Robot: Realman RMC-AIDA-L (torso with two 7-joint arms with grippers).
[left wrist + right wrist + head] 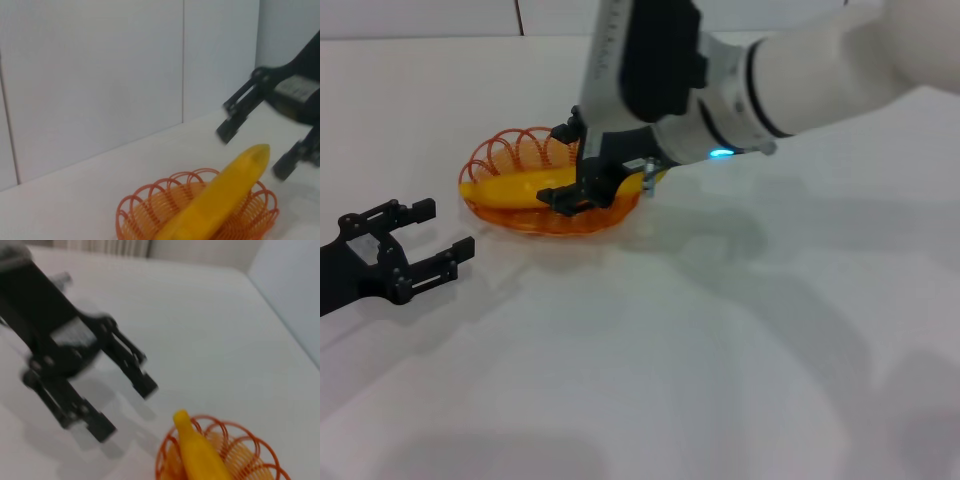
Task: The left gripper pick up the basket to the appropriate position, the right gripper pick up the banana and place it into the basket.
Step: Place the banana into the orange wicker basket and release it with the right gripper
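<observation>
The yellow banana [515, 187] lies in the orange wire basket [510, 145] on the white table, left of centre. My right gripper [565, 168] is open just over the banana's right half, with one finger on each side of it. The left wrist view shows the banana [220, 200] resting across the basket [145, 210], with the right gripper [254, 149] spread apart around its tip. My left gripper [445, 228] is open and empty, low on the table to the left of the basket. The right wrist view shows it [125, 407] beside the banana [200, 455] and basket [250, 450].
The white table [720, 350] stretches in front and to the right. A white panelled wall [100, 75] stands behind the basket. The right arm's white forearm [820, 70] reaches in from the upper right.
</observation>
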